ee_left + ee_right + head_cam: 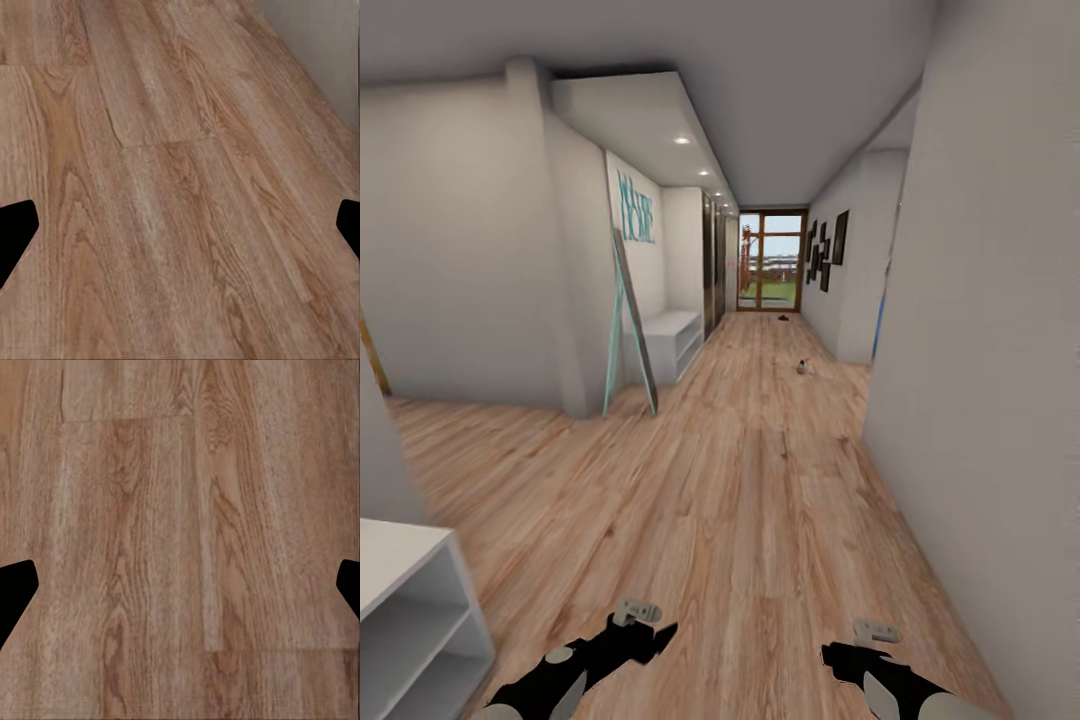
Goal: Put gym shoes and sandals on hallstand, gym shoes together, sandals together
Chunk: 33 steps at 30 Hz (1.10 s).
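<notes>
I look down a corridor with a light wood-plank floor (750, 480). The white hallstand (672, 340) stands against the left wall partway along, with teal letters above it. One small white gym shoe (802, 367) lies on the floor near the right wall, far ahead of me. Further off, near the glass door, is a tiny dark shape (784, 317) that looks like a sandal but is too small to be sure. My left gripper (650, 630) (180, 232) and right gripper (850, 645) (180, 592) hang low over bare planks, both open and empty.
A teal-edged mirror (628, 330) leans on the wall corner just before the hallstand. A white shelf unit (410, 610) sits close at my lower left. The right wall (980, 400) runs close alongside. Dark picture frames (826, 250) hang further along it, and a glass door (770, 260) ends the corridor.
</notes>
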Motion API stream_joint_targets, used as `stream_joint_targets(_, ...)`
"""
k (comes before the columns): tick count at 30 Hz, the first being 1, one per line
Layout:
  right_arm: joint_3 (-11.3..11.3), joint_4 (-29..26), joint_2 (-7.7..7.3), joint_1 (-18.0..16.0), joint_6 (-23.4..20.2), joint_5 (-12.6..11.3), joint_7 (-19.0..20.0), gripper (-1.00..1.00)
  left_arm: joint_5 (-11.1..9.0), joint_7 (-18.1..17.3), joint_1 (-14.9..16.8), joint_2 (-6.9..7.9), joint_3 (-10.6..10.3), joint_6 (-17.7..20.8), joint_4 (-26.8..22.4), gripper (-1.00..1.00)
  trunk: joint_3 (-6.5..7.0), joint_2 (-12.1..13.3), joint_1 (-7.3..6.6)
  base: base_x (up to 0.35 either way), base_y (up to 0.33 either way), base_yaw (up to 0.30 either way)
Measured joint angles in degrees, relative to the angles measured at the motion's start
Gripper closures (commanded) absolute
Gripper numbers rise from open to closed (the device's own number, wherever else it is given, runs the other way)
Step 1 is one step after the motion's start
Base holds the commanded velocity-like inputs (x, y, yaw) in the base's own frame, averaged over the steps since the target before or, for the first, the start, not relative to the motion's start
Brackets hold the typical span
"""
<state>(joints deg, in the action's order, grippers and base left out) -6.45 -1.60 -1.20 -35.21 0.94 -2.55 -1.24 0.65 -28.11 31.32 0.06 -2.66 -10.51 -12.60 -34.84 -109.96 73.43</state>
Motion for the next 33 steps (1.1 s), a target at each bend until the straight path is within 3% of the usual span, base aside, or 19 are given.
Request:
stream_joint_targets(4,-0.01,-0.02,0.01,0.0,-0.01,0.03,-0.03,-1.0,-1.0,1.75,0.0,-1.0,-0.01,-0.05,-1.29,-1.0,0.0,0.0,0.0,0.349,0.0,-0.3)
stream_joint_targets(8,0.14,-0.03,-0.03,0.0,0.0,0.19,0.09,-1.0,-3.36,2.71,-0.01,-1.37,0.62,-0.54,-1.31,-1.0,0.0,0.0,0.0,0.349,0.0,-0.219)
stream_joint_targets(15,0.43,0.06,0.0,0.0,0.01,0.62,0.13,-1.0,-7.05,3.09,-0.08,-1.31,0.89,-4.64,3.11,-1.0,0.0,0.0,0.0,0.349,0.0,-0.047)
stream_joint_targets(22,0.47,0.08,0.01,0.0,0.01,0.6,0.13,-1.0,-7.83,3.14,-0.08,-0.07,0.94,-6.36,4.03,-1.0,0.0,0.0,0.0,0.349,0.0,-0.003)
stream_joint_targets(33,0.46,0.08,0.05,0.0,0.01,0.48,0.13,-1.0,-7.89,3.17,-0.08,0.06,1.1,-6.48,4.17,-1.0,0.0,0.0,0.0,0.349,0.0,0.0)
